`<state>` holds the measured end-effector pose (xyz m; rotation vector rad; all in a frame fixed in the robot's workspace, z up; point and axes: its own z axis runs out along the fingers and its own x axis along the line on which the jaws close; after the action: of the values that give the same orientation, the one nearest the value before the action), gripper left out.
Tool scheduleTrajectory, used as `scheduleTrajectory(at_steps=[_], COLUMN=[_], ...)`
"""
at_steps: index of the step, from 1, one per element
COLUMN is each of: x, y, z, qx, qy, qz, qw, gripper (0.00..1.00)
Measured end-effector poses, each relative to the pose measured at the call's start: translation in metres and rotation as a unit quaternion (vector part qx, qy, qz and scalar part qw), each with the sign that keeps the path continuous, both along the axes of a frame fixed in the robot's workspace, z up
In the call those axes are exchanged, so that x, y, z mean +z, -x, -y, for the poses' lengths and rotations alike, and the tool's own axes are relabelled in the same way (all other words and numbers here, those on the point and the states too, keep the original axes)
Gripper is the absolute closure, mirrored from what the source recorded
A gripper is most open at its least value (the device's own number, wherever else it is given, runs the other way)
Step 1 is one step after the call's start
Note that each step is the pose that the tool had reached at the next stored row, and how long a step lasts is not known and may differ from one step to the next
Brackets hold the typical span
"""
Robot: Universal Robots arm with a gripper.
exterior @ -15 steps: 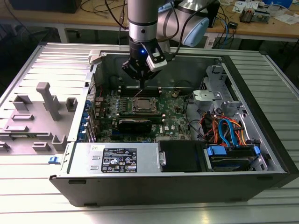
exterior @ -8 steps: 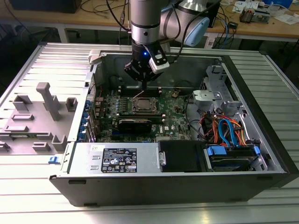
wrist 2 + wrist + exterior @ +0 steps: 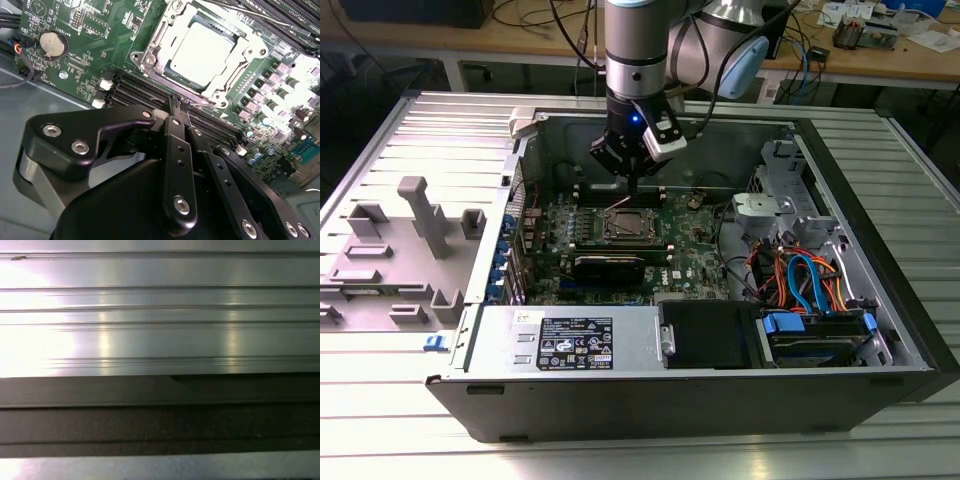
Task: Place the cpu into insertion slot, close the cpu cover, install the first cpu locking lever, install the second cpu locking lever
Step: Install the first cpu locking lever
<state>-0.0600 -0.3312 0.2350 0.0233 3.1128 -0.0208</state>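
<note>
An open computer case [image 3: 880, 330] is seen lying on a ribbed metal tabletop [image 3: 380, 400], with the green motherboard [image 3: 695, 250] exposed in the middle of the exterior view. The arm [image 3: 638, 50] reaches down from the upper centre of that frame, and the claw [image 3: 632, 180] is held just above the board, close behind the insertion slot [image 3: 628, 225].

In the second wrist view, the claw [image 3: 176, 102] is shown with its two black fingers [image 3: 175, 130] pressed together at the tips, gripping nothing. The cpu [image 3: 202, 52] is seated flat in the insertion slot [image 3: 150, 62] in the upper centre of that frame, its pale metal top visible through the window of the cpu cover [image 3: 240, 50], which is laid down over it. Black memory slots [image 3: 135, 90] are seen between the fingertips and the socket, and a round coin battery [image 3: 53, 44] sits at the upper left.

A grey moulded fixture [image 3: 395, 255] is placed on the tabletop at the left of the exterior view. Ribbed metal [image 3: 160, 305] above a dark band is shown in the first wrist view.
</note>
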Motion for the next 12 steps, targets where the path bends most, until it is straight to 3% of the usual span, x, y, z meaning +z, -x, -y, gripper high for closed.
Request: scheduleTrajectory(at_steps=[12], x=[-0.0007], y=[-0.0018], z=[0.0003], qx=[-0.004], qy=[-0.0005], qz=[-0.0001], qw=[1.0], gripper=[0.89])
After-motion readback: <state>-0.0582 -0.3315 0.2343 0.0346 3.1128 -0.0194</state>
